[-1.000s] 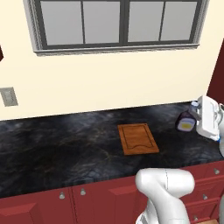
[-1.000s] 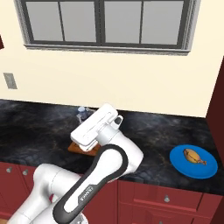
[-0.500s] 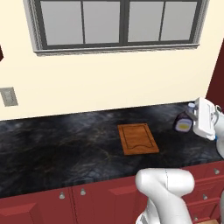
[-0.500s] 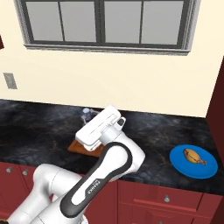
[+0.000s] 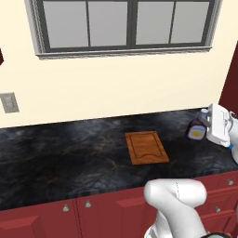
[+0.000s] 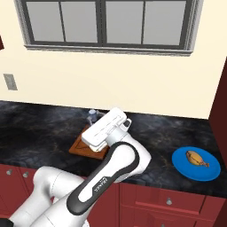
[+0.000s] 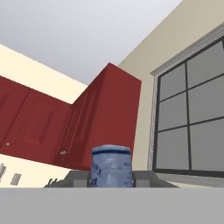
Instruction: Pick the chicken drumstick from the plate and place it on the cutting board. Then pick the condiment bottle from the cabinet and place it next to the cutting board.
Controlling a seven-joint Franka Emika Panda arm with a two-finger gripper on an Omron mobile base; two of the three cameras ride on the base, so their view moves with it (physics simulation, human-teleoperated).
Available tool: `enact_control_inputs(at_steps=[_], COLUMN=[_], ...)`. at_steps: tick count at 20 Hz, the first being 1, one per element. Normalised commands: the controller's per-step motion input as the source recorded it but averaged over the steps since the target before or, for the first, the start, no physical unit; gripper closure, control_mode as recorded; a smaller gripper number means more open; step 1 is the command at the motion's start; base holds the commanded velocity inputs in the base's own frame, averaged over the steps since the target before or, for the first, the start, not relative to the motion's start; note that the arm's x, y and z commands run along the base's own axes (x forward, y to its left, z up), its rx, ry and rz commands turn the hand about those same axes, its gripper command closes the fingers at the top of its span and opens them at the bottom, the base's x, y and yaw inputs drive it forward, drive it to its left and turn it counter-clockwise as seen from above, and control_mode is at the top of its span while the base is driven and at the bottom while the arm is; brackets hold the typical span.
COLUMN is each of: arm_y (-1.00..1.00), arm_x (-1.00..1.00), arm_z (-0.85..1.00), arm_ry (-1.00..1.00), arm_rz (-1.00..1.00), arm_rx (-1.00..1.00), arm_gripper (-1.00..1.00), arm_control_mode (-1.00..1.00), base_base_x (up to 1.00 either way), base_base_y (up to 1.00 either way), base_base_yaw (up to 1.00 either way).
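Note:
My gripper (image 5: pixel 205 124) is shut on the condiment bottle (image 5: pixel 197 129), a dark bottle with a yellow label, held tilted over the counter to the right of the cutting board (image 5: pixel 146 147). In the hand view its pale cap (image 7: pixel 111 165) stands between my fingertips (image 7: pixel 78 179). From the right base view the cap (image 6: pixel 91 114) pokes out beyond my hand, which covers part of the cutting board (image 6: pixel 80 146). The chicken drumstick (image 6: pixel 196 158) lies on the blue plate (image 6: pixel 211 171) at the right end of the counter. A dark red cabinet (image 5: pixel 232 74) rises at the right edge.
A dark marbled counter (image 5: pixel 69 153) runs under a window (image 5: pixel 125 23), with red drawers (image 5: pixel 46 218) below. A wall switch (image 5: pixel 8 102) sits at the far left. Red upper cabinets (image 7: pixel 52 127) appear in the hand view.
My hand with the bottle has drifted slightly to the right in the right base view, over the board's edge. The drumstick and plate have not moved.

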Motion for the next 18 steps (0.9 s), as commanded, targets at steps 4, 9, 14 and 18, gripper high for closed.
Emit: enact_control_inputs(at_steps=[4, 9, 14, 18], arm_y=[0.00, -0.01, -0.05, -0.05], arm_x=[0.09, 0.10, 0.15, 0.28], arm_z=[-0.03, -0.06, -0.13, -0.12], arm_ry=[0.00, 0.00, 0.01, 0.02], arm_rz=[0.00, 0.00, 0.00, 0.00], arm_rx=[0.00, 0.00, -0.01, -0.01], arm_gripper=[1.00, 1.00, 1.00, 1.00], arm_control_mode=[-1.00, -1.00, -1.00, -1.00], base_base_x=[0.00, 0.00, 0.00, 0.00], base_base_y=[0.00, 0.00, 0.00, 0.00], base_base_yaw=[0.00, 0.00, 0.00, 0.00])
